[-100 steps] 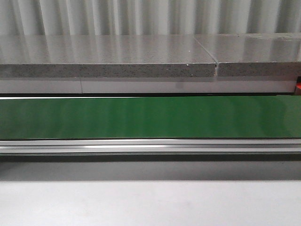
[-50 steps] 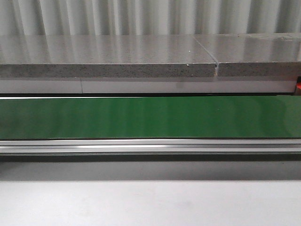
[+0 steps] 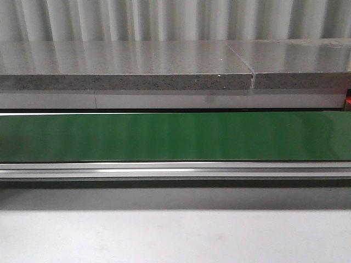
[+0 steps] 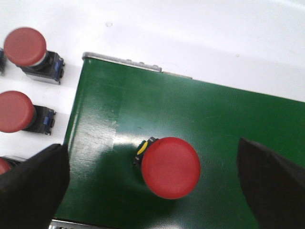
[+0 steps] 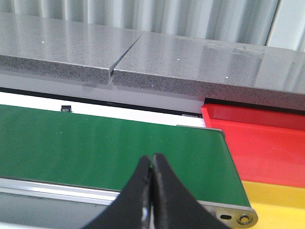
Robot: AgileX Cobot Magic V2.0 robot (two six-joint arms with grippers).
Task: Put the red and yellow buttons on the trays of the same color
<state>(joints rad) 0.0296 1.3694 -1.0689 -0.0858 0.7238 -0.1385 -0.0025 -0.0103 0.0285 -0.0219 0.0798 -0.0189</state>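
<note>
In the left wrist view a red button (image 4: 170,167) with a yellow ring under its cap stands on the green belt (image 4: 200,109). My left gripper (image 4: 157,183) is open, its black fingers (image 4: 31,183) wide apart on either side of the button, not touching it. More red buttons (image 4: 25,46) (image 4: 14,110) stand on the white surface beside the belt's end. In the right wrist view my right gripper (image 5: 151,164) is shut and empty above the belt (image 5: 95,148). A red tray (image 5: 257,138) and a yellow tray (image 5: 281,200) lie past the belt's end. No yellow button shows.
The front view shows only the empty green belt (image 3: 175,136), its metal rail (image 3: 175,170) and a grey stone ledge (image 3: 126,68) behind; no gripper is in it. The ledge also runs behind the belt in the right wrist view (image 5: 143,57).
</note>
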